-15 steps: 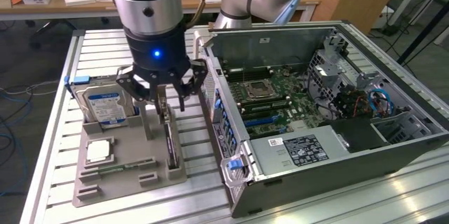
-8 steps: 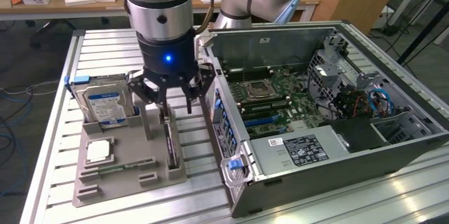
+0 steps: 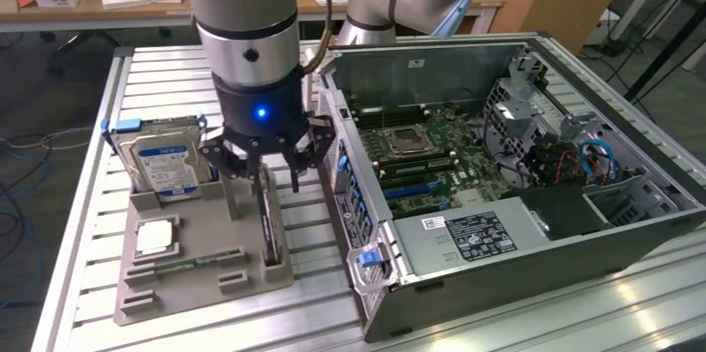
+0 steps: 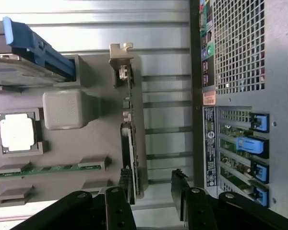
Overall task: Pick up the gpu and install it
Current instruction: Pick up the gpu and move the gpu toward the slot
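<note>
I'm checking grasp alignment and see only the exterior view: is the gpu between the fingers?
Observer: Yes. In the wrist view the gripper is open, and the gpu runs edge-on between its fingers, next to one with a gap to the other.
Operator: Which end has the bracket?
Observer: The metal bracket is at the card's far end, away from the fingers.

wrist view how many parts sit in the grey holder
4: hard drive standing at one end, processor lying flat, memory stick on edge beside it, gpu on edge below the open gripper.
</note>
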Controlling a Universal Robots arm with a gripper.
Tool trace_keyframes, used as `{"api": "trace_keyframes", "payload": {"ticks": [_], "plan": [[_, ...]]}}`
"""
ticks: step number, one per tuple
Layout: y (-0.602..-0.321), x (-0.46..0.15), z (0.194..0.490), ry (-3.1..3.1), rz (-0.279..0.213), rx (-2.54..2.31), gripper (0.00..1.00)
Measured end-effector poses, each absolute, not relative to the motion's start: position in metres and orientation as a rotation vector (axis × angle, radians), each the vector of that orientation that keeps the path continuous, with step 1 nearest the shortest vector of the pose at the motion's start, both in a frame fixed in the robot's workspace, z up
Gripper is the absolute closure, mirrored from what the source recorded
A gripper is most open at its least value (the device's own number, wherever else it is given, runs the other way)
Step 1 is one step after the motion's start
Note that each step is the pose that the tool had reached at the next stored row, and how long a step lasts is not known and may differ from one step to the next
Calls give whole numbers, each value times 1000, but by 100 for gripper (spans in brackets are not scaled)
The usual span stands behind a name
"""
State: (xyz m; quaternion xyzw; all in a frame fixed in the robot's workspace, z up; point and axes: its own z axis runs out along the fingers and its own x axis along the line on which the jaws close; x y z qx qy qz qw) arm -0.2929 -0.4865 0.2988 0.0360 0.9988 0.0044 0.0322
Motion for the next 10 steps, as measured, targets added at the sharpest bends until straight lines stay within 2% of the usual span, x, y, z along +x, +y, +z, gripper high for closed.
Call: {"api": "trace_keyframes", "payload": {"ticks": [6,10], "plan": [[-493,-306,288,3075,14,111,53],[-480,-306,281,3076,13,111,53]]}}
